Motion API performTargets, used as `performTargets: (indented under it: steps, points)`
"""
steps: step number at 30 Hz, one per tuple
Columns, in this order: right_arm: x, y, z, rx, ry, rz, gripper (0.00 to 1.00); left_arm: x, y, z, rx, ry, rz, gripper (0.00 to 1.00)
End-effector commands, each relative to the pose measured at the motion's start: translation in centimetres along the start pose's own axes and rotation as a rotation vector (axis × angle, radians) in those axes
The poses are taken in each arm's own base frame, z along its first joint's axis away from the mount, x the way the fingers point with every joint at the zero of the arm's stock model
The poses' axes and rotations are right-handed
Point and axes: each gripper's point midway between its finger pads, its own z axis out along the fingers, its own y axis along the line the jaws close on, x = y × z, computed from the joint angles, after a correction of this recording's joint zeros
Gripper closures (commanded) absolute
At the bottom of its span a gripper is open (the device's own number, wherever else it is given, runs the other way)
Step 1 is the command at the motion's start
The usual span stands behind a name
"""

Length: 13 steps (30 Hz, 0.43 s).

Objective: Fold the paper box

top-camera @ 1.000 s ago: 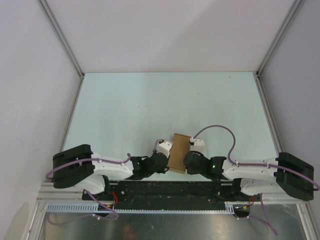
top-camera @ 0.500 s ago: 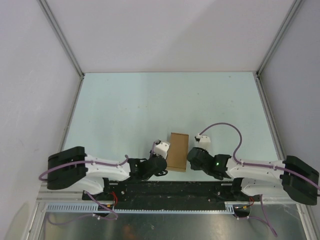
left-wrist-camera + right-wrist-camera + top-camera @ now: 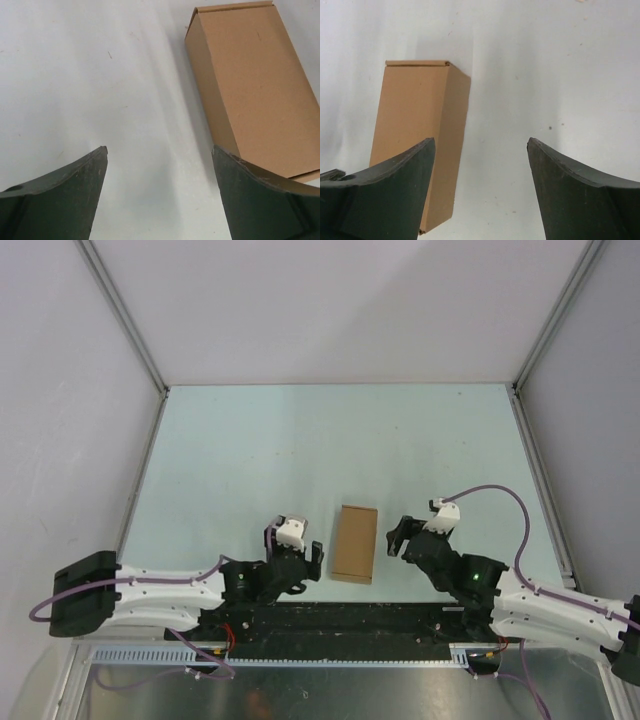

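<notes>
Between left hand [image 3: 293, 545] and right hand [image 3: 420, 538], on the pale worktop [image 3: 250, 460]: the paper box [image 3: 355, 543], folded up into a closed tan block. Lies flat on a broad face, long side pointing away from the arm bases. Touches neither hand in the overhead view.

Left hand [image 3: 160, 150]: spread wide, holding nothing, only bare worktop between the fingers [image 3: 65, 195]. Has the paper box [image 3: 250, 85] ahead and to its right, near corner just beside the right fingertip.

Right hand [image 3: 481, 142]: likewise spread wide and holding nothing. Has the paper box [image 3: 415, 140] ahead and to its left, near end hidden behind the left finger [image 3: 385, 200]. Shows a thin flap edge along the far end of the box.
</notes>
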Motion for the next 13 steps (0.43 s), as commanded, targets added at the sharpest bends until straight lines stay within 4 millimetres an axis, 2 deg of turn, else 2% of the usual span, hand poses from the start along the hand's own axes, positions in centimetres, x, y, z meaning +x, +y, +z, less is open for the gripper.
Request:
performTargets:
  steps: [1,13]
  points:
    - [-1.43,-1.37,0.26,0.060,-0.073,0.006,0.18,-1.60,1.10,-0.39,-0.046,-0.078,-0.039,0.09]
    - [-1.18,-1.08,0.71,0.059,-0.067,-0.020,0.18,-1.67,1.45,-0.65,-0.044,-0.090,-0.064,0.05]
